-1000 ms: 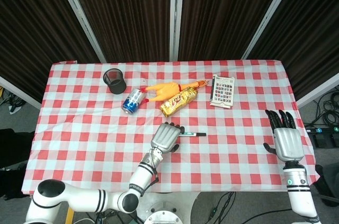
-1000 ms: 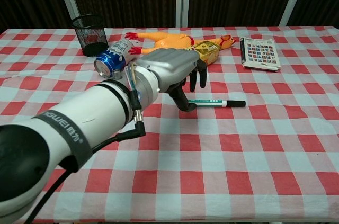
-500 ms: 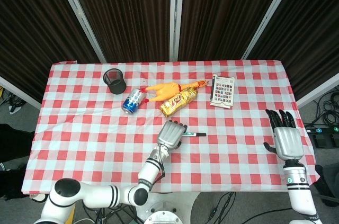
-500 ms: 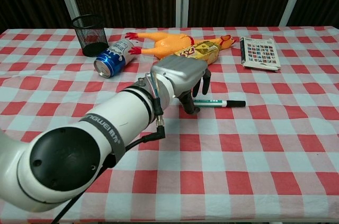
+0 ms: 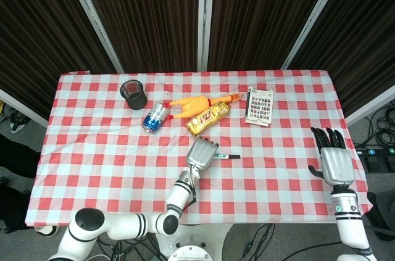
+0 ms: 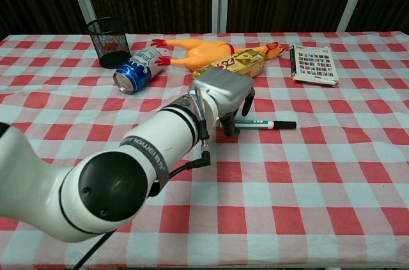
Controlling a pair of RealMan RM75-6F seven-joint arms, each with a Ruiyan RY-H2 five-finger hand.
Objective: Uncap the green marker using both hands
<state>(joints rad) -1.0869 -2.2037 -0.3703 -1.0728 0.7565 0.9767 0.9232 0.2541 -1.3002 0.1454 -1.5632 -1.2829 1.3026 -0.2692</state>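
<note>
The green marker (image 5: 229,157) lies flat on the checked tablecloth, its black cap (image 6: 285,125) pointing right in the chest view. My left hand (image 5: 202,153) hovers palm-down over the marker's (image 6: 263,124) left end, which it hides. Seen from the chest, the left hand (image 6: 223,94) has its fingers hanging down and apart on either side of that end, with no plain grip showing. My right hand (image 5: 335,163) is far off at the table's right edge, fingers spread and holding nothing; only the head view shows it.
Behind the marker lie a gold snack bag (image 5: 208,118), a rubber chicken (image 5: 194,105) and a blue can (image 5: 154,117) on its side. A black mesh cup (image 5: 134,94) stands back left. A card box (image 5: 260,106) sits back right.
My left hand has shifted right and settled lower over the marker's left end. The marker has not moved. My right hand stays nearly still.
</note>
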